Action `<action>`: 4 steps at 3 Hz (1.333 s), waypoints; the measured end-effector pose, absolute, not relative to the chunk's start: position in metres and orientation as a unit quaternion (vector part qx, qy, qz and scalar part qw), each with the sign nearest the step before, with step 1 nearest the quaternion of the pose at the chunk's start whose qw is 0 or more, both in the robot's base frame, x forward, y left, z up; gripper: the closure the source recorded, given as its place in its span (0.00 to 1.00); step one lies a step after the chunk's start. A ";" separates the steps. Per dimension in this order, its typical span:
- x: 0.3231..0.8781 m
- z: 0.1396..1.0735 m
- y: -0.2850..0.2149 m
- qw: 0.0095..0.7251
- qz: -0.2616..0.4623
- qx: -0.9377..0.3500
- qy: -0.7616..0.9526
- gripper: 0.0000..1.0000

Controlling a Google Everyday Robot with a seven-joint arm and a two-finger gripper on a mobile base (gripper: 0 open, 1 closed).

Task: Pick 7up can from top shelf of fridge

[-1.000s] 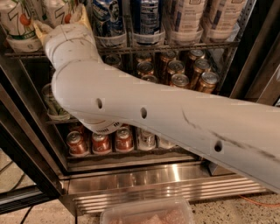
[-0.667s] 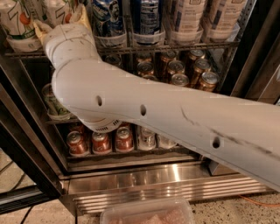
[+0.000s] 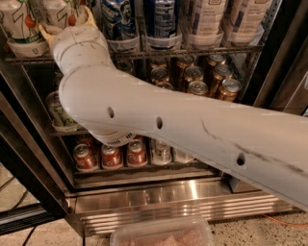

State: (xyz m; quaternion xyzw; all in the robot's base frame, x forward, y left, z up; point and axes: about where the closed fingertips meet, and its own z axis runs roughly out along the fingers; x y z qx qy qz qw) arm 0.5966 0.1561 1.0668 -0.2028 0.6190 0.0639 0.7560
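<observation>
The robot's fat white arm [image 3: 159, 125] cuts diagonally across the tall dark-framed display fridge [image 3: 281, 62] and blocks most of the middle. Its gripper [image 3: 66, 25] is up at the left end of the thin dark wire top shelf [image 3: 192, 51], right at the white and silver 7up can with the green logo and red dot [image 3: 57, 10]. The wrist covers the contact, so can't tell if the gripper is wide, narrow or clamped on it.

A second white 7up-style can [image 3: 17, 20] stands at the far left end of that shelf in a pale cup holder [image 3: 24, 48]. Further along the shelf come two blue cans [image 3: 118, 19], then pale tall cans [image 3: 207, 17]. Below the shelf are brown, gold-topped cans [image 3: 195, 79], a green can [image 3: 57, 113] half hidden by the arm, and red cans [image 3: 111, 156] lower still. Way below the shelf is the shiny stainless base [image 3: 168, 199], with a clear plastic tub [image 3: 161, 233] in front of it.
</observation>
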 end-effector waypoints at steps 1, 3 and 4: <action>0.596 1.067 0.156 0.756 0.064 -0.203 0.619 1.00; 0.584 1.080 0.170 0.753 0.094 -0.225 0.611 1.00; 0.564 1.097 0.183 0.751 0.132 -0.246 0.598 1.00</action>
